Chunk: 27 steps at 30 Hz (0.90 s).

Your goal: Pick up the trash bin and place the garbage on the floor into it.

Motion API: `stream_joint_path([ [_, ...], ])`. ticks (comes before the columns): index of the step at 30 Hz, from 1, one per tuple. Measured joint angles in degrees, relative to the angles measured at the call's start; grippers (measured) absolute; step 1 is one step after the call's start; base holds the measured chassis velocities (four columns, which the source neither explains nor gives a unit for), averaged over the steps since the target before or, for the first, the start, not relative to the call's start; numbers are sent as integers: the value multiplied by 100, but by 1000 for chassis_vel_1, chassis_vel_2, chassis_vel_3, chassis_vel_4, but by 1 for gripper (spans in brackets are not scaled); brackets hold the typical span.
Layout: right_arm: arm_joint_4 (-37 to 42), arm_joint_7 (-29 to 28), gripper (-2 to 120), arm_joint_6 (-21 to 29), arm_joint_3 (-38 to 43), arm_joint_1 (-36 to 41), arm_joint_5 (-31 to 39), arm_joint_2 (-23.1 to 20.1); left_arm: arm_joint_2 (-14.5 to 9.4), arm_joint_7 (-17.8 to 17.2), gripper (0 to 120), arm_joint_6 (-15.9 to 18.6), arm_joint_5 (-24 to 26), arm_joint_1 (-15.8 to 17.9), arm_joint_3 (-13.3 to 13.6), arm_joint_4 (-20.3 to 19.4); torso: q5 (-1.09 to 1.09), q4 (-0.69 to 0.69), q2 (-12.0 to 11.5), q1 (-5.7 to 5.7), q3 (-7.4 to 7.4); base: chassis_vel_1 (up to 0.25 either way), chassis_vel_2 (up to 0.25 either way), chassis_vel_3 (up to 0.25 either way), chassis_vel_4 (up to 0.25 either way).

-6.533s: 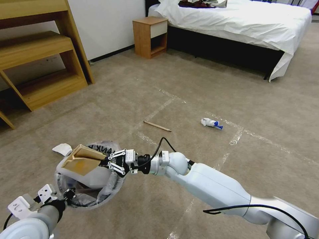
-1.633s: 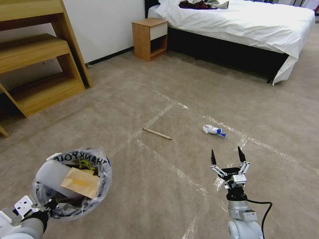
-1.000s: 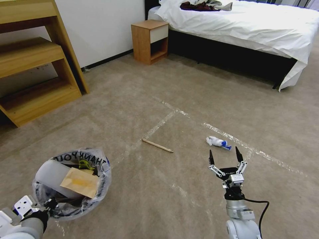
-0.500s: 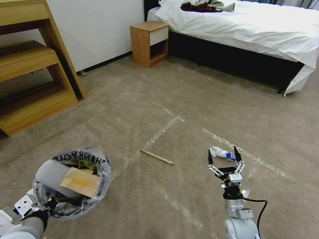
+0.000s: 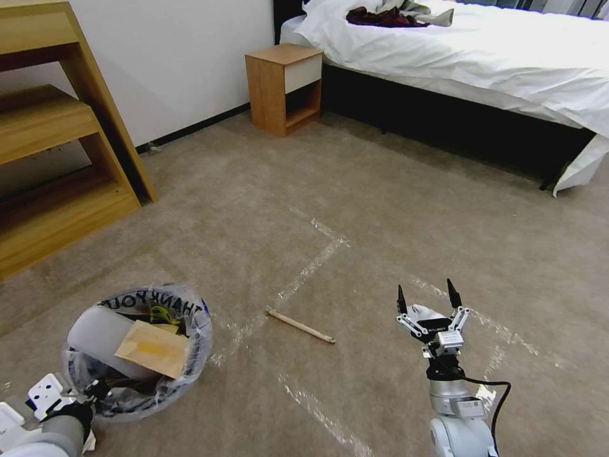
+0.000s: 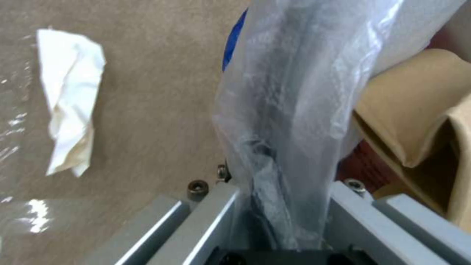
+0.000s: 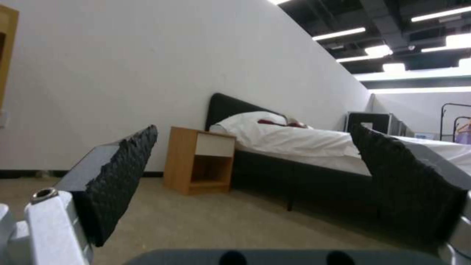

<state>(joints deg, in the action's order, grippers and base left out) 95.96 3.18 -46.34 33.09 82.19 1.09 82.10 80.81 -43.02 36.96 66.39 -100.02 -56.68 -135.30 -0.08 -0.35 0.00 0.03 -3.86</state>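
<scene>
At the lower left of the head view, the trash bin (image 5: 136, 346) is lined with a "THANK YOU" bag and holds a brown cardboard scrap (image 5: 152, 348). My left gripper (image 5: 95, 388) is shut on its rim; the left wrist view shows the bag rim (image 6: 289, 110) pinched in that gripper (image 6: 282, 206). My right gripper (image 5: 425, 295) stands open and pointing forward, its black pads (image 7: 125, 176) wide apart. The white-blue wad (image 5: 420, 311) lies on the floor just behind it, partly hidden. A thin wooden stick (image 5: 299, 325) lies on the carpet between bin and right gripper. Crumpled white paper (image 6: 71, 99) lies beside the bin.
Shiny tape lines (image 5: 311, 266) cross the carpet. A wooden shelf unit (image 5: 57, 146) stands at the left, a nightstand (image 5: 284, 89) against the far wall, and a white-sheeted bed (image 5: 469, 57) at the back right. Open carpet lies ahead.
The cardboard once held over the bin by my right gripper now lies in it; that arm has drawn back, open. The camera has moved forward, bringing stick and wad nearer.
</scene>
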Motion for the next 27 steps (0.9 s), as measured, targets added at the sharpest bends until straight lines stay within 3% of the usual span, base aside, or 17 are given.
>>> stream_joint_path([
  [27, -50, 54, 100, 0, -91, -19, -66, 74, -21, -18, 0, -39, 43, -12, -24, -10, 0, 0, 0, 0, 1, -9, 8, 7, -6],
])
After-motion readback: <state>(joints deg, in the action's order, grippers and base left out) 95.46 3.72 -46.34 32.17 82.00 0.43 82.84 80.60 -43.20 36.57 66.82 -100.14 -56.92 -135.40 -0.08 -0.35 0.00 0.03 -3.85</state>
